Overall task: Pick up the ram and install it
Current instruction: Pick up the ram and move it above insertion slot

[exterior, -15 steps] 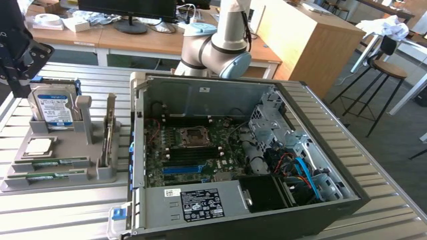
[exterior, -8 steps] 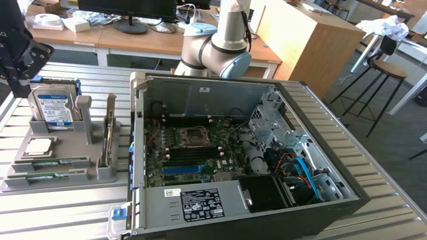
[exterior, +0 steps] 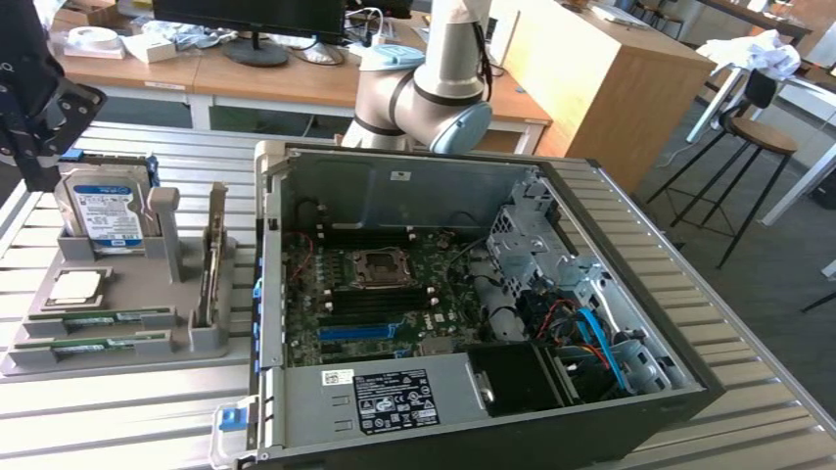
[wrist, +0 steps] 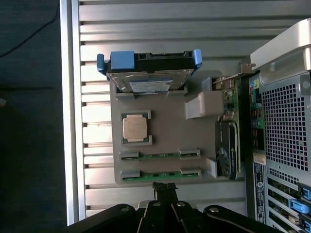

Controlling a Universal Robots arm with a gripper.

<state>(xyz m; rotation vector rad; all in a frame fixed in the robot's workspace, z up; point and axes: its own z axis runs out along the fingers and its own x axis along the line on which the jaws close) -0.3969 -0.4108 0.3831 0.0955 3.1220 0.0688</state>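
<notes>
Slatted metal table (exterior: 131, 421) is carrying the whole setup.

Computer case (exterior: 392, 186) is lying on its side on the table with the side panel off and the motherboard facing up. It is taking up the middle and the exterior view's right.

Robot arm (exterior: 438, 88) is rising behind the case.

Grey parts tray (wrist: 167, 133) is sitting on the table just beside the case, on the exterior view's left.

Gripper (wrist: 164, 187) is hanging above the tray, clear of the parts. Its fingers are pressing together and carrying nothing. In the wrist view the tips are lining up just off the tray's edge.

Hard drive (exterior: 102, 211) with blue rails is standing on edge at the far end of the tray.

Expansion card (exterior: 213, 259) is standing on edge along the tray side nearest the case.

The ram is resting in the tray as two green sticks, parallel and close together, each in its own slot. Outer ram stick (wrist: 160, 174) is lying along the tray's edge, nearest the gripper's tips. Inner ram stick (wrist: 160, 156) is lying just beside it.

Processor (exterior: 76, 286) is lying flat between the inner stick and the hard drive.
</notes>
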